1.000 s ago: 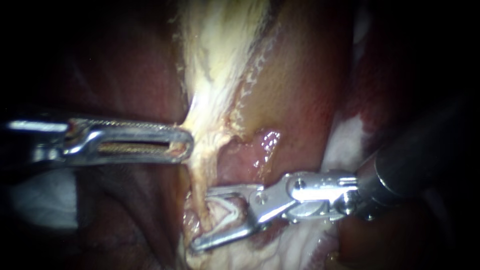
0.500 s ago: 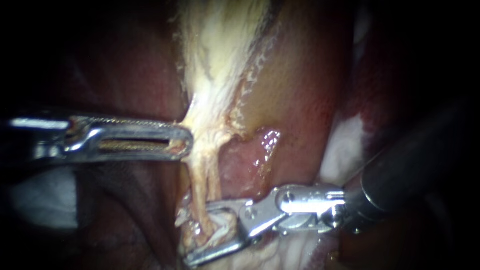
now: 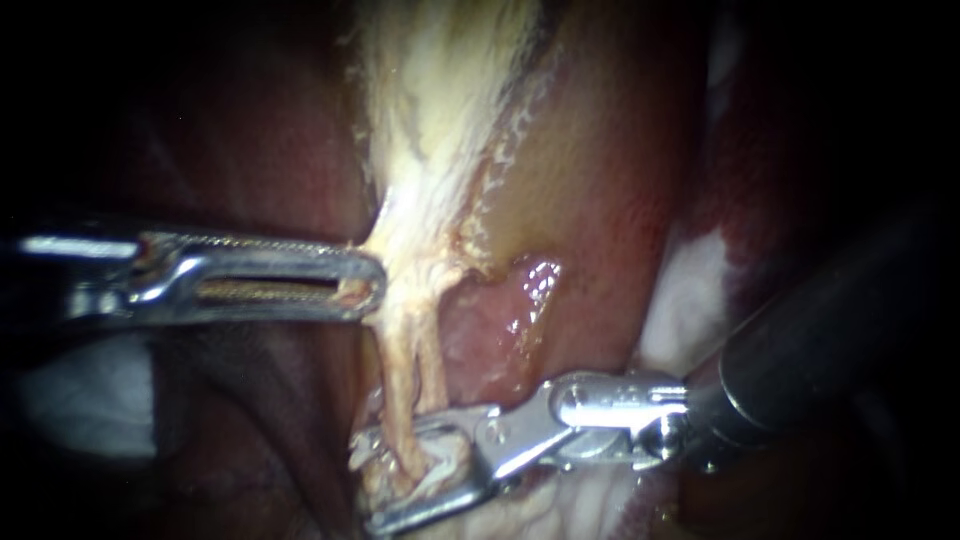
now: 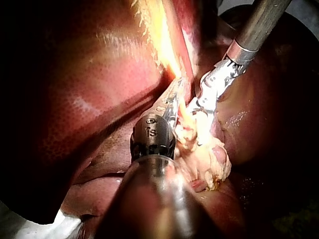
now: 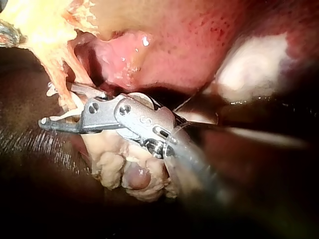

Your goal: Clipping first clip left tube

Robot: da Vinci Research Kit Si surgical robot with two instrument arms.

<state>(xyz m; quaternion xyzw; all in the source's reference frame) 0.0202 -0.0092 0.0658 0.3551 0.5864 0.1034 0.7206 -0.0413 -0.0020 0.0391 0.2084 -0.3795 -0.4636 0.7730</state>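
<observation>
The left instrument lies level, coming in from the left. Its slotted jaws are closed together, and their tips pinch the edge of the pale tissue that hangs down the middle. Just below that grip the pale tissue narrows into two thin strands side by side. The left tube is the strand nearer that instrument, and it runs down into the right instrument. That instrument's jaws stand partly open, one above the other, with the tube's lower end crossing the gap between them. The right wrist view shows the same: the left tube passes between the parted jaws of the right instrument.
</observation>
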